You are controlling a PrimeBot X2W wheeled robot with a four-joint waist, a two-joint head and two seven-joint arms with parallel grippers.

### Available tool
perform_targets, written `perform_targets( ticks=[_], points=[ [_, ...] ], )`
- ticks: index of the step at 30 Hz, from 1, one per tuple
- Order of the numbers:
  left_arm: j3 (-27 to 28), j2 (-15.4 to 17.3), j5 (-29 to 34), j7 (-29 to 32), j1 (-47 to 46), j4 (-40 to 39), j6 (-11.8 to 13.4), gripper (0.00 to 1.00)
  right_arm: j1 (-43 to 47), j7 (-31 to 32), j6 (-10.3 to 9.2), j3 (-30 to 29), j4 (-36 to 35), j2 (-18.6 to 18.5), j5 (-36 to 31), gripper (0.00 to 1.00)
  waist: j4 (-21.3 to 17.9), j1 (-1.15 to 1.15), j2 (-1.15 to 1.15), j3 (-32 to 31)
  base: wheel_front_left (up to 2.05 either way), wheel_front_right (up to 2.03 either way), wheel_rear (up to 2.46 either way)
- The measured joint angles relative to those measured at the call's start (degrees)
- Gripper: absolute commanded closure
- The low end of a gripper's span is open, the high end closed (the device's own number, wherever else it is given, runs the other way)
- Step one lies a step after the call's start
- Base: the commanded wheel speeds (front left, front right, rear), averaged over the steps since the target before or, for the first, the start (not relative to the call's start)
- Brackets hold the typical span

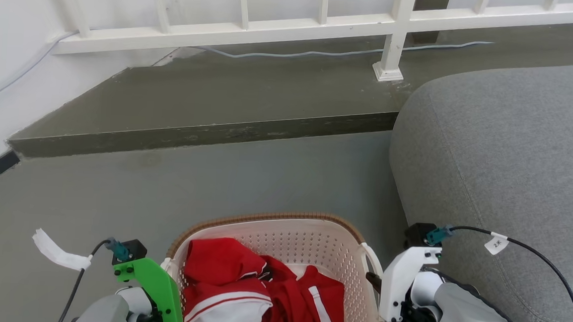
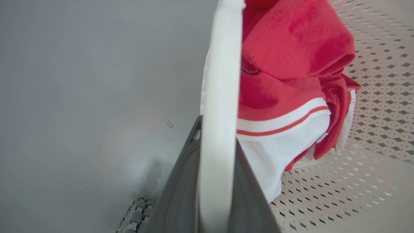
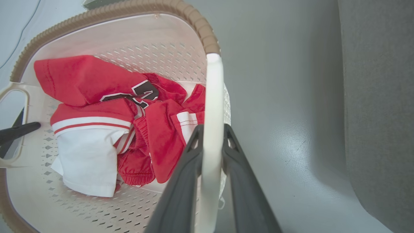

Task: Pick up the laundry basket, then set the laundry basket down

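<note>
The laundry basket (image 1: pixel 306 242) sits at the bottom centre of the head view, cream perforated plastic with a brown woven rim (image 3: pixel 106 14). Red and white clothes (image 3: pixel 106 123) lie inside it. My left gripper (image 2: pixel 216 129) is shut on the basket's white left handle (image 2: pixel 221 64), one dark finger on each side of the bar. On the opposite side, my right gripper (image 3: pixel 212 131) is shut on the right handle (image 3: pixel 213 84) in the same way. I cannot tell whether the basket rests on the floor or hangs just above it.
A large grey cushion (image 1: pixel 505 159) rises close on the right of the basket. Ahead, a raised step (image 1: pixel 208 131) crosses the floor, with a white railing (image 1: pixel 393 38) and a cable behind it. Grey floor (image 1: pixel 165 183) lies between basket and step.
</note>
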Motion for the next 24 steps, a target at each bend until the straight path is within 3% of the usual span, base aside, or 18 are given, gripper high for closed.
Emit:
perform_targets(
  ticks=[24],
  points=[
    [-0.27,0.10,0.08,-1.00,0.03,0.02,0.68,1.00,-0.02,-0.09,0.00,1.35,-0.01,-0.02,1.24,1.00,0.17,0.00,0.00,0.54,0.00,0.00,0.00]
  ],
)
